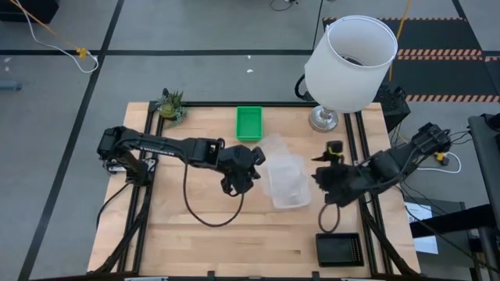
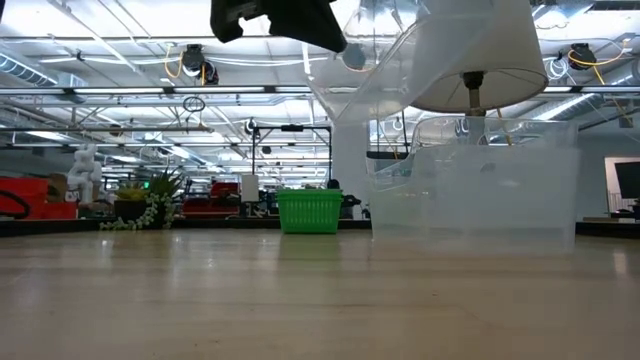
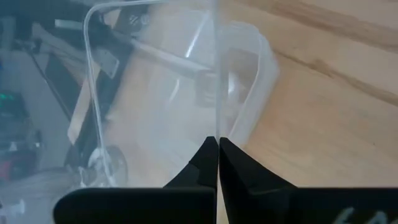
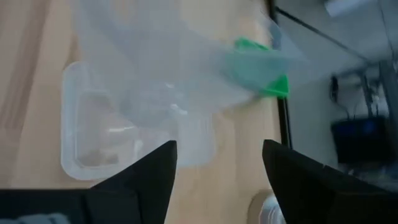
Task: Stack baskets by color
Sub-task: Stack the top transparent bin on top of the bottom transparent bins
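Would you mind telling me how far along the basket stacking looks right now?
Nothing looks stacked yet. In hand: the left claw is shut on a clear basket's rim, lifting it above another clear basket on the table; the right claw is open nearby. The green basket and black basket sit alone.

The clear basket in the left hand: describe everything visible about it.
The clear basket is a thin, see-through plastic tray with a rounded rim. The left hand is shut on its wall and holds it lifted and tilted above the table's middle, over a second clear basket that rests flat on the wood. The low view shows it raised, angled beside the lampshade. The right hand is open just beside it, not touching.
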